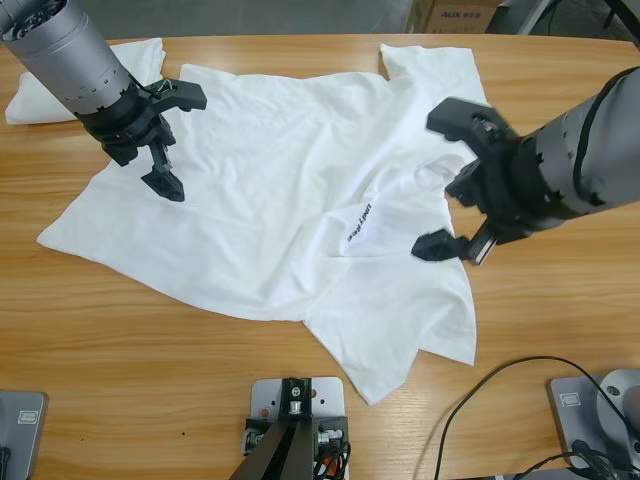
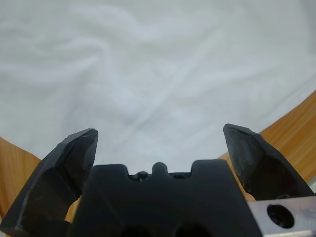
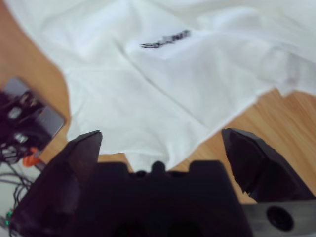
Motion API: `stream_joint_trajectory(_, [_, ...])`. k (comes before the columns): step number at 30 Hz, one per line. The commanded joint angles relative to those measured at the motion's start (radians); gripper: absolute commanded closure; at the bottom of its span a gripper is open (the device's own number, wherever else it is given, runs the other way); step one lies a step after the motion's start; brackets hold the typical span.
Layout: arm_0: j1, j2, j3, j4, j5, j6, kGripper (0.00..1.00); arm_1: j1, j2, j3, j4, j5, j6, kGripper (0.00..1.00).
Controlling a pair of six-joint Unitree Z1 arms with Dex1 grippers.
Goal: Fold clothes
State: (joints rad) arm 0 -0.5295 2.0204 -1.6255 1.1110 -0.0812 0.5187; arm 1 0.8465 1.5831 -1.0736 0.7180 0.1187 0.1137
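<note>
High view: big white T-shirt [image 1: 270, 190] lies spread out and crumpled on the wooden table [image 1: 150, 370]. Left gripper [image 1: 170, 140] is over its left side, jaws wide, holding nothing. Right gripper [image 1: 450, 180] is over its right side, jaws wide too, empty. A 2nd folded shirt [image 1: 40, 95] sits behind the left gripper.

Left wrist view: white cloth [image 2: 158, 74] fills the space past the wide jaws.

Right wrist view: the shirt's dark mark [image 3: 165, 39] is far ahead of the open jaws.

It looks like a robot lab. A long wooden table [image 1: 150, 400] has black cables [image 1: 490, 400] on it, and a cardboard box [image 1: 455, 14] sits behind.
</note>
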Motion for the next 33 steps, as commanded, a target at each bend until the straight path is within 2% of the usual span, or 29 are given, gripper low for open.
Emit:
stream_joint_trajectory(1, [0.003,-0.018,0.043,0.012,-0.005,-0.013,0.000,0.026,0.150,0.119,-0.234,0.167,-0.071,0.069])
stream_joint_trajectory(6, [0.003,-0.026,0.050,0.012,-0.005,-0.013,0.000,0.026,0.253,0.248,-0.421,0.146,-0.022,0.069])
stream_joint_trajectory(11, [0.003,-0.022,0.050,0.012,-0.005,-0.013,0.000,0.026,0.325,0.272,-0.439,0.075,0.019,0.069])
stream_joint_trajectory(16, [0.002,-0.022,0.050,0.012,-0.005,-0.013,0.000,0.020,0.340,0.264,-0.242,0.036,0.230,0.046])
stream_joint_trajectory(20, [0.002,-0.020,0.052,0.012,-0.005,-0.013,0.000,0.019,0.310,0.289,-0.192,0.018,0.397,0.000])
stream_joint_trajectory(27, [-0.003,-0.024,0.057,0.012,-0.006,-0.013,0.000,-0.016,0.313,0.257,0.047,-0.094,0.670,0.000])
stream_joint_trajectory(30, [-0.007,-0.025,0.062,0.012,-0.006,-0.014,0.000,-0.037,0.248,0.212,0.161,-0.209,0.759,0.000])
stream_joint_trajectory(33, [-0.012,-0.027,0.071,0.012,-0.006,-0.015,0.000,-0.040,0.177,0.127,0.255,-0.321,0.721,0.000])
